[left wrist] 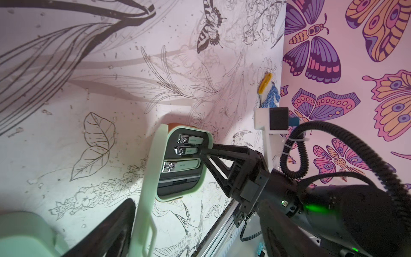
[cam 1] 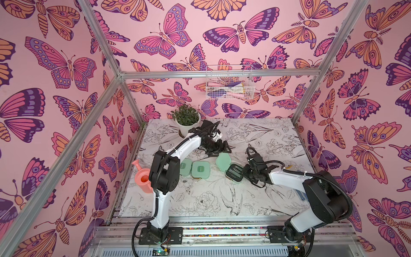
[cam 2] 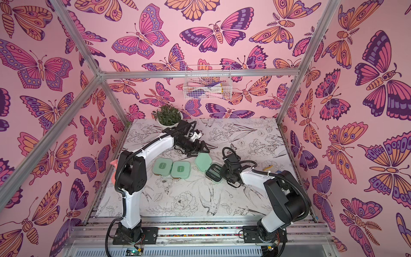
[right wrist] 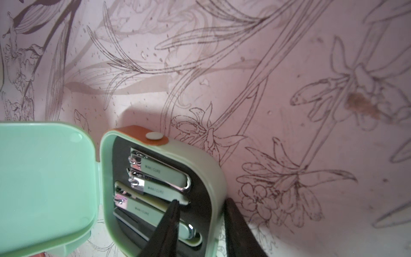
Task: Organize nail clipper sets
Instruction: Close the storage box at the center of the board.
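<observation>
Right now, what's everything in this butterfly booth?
closed cases: two, mint green, side by side mid-table
open case: one, mint green, black inside, lid raised, right of the closed pair
clippers: at least three, silver and pale green, in the open case
watering can: one, pink, table's left edge
potted plant: one, green in white pot, back left corner
wire basket: one, white, back wall
glove: one, blue-dotted with yellow, table's right edge
table: one, white with floral drawings, centre
arms: two, white and black, front rail
left end effector: one, black, open, by the lid
right end effector: one, black, jaws apart, one fingertip inside the open case
</observation>
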{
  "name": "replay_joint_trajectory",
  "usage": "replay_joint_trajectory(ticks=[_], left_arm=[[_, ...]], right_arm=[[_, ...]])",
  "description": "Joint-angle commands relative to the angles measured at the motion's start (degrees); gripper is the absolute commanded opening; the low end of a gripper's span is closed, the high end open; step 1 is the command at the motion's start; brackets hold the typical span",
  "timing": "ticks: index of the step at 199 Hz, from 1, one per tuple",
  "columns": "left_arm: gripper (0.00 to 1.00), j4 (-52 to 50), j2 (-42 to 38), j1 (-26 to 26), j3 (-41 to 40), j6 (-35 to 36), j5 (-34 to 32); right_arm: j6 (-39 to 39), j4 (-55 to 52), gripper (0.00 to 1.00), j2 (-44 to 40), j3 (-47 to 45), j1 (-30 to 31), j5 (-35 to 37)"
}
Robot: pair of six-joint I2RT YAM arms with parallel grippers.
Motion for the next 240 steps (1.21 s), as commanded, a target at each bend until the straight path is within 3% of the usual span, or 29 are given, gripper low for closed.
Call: replay_joint_trajectory(ticks=[1, 14, 46, 52, 108, 134, 151, 167, 187, 192, 219, 240], left_arm=[[0.89, -1.37, -1.95, -1.73, -0.32, -0.71, 1.17], [0.89, -1.28, -1.97, -2.75, -0.40, -0.91, 1.26], [0.89, -1.08, -1.89, -5.16, -1.02, -1.52, 0.26], [0.89, -1.01, -1.91, -5.54, -1.02, -1.66, 0.04], [0.89, -0.75, -2.64, -7.80, 0.71, -2.53, -0.41], [0.89, -0.67, -2.49, -8.83, 1.59, -2.84, -0.32], [0.88, -0.75, -1.94, -9.66, 1.67, -3.10, -0.41], [0.88, -0.74, -1.25, -10.45, 1.45, -3.31, -0.87], [0.88, -0.68, -0.51, -11.57, 0.77, -3.76, -1.72], [0.88, -0.73, -0.36, -11.76, 0.55, -3.81, -1.96], [0.88, -0.02, 0.37, -13.04, -1.53, -4.56, -3.38], [0.88, 0.99, 1.35, -13.69, -3.50, -5.42, -4.22]], right_arm=[[0.98, -4.29, 0.38, 2.75, -0.95, 0.41, -0.28], [0.86, -4.57, 0.42, 2.34, -0.93, 0.41, -0.22], [0.47, -5.74, 0.87, 0.16, -1.44, 0.32, 1.36], [0.44, -5.95, 1.00, -2.07, -1.83, 0.31, 1.91], [-0.92, -15.17, 0.99, -17.62, -6.45, -1.44, 9.90], [-2.06, -15.63, 0.99, -27.94, -12.31, -5.35, 9.70], [-2.35, -11.11, 0.99, -35.01, -18.28, -10.05, 4.58], [-0.73, -0.84, 1.00, -40.30, -25.38, -17.17, -6.68], [0.56, 3.91, 0.78, -44.73, -29.45, -25.61, -17.83], [-0.46, 2.04, 0.73, -45.74, -28.95, -26.46, -18.44], [-7.85, -9.68, 0.67, -49.33, -22.83, -26.71, -16.20], [-10.35, -9.77, 0.65, -48.15, -20.27, -26.67, -19.26]])
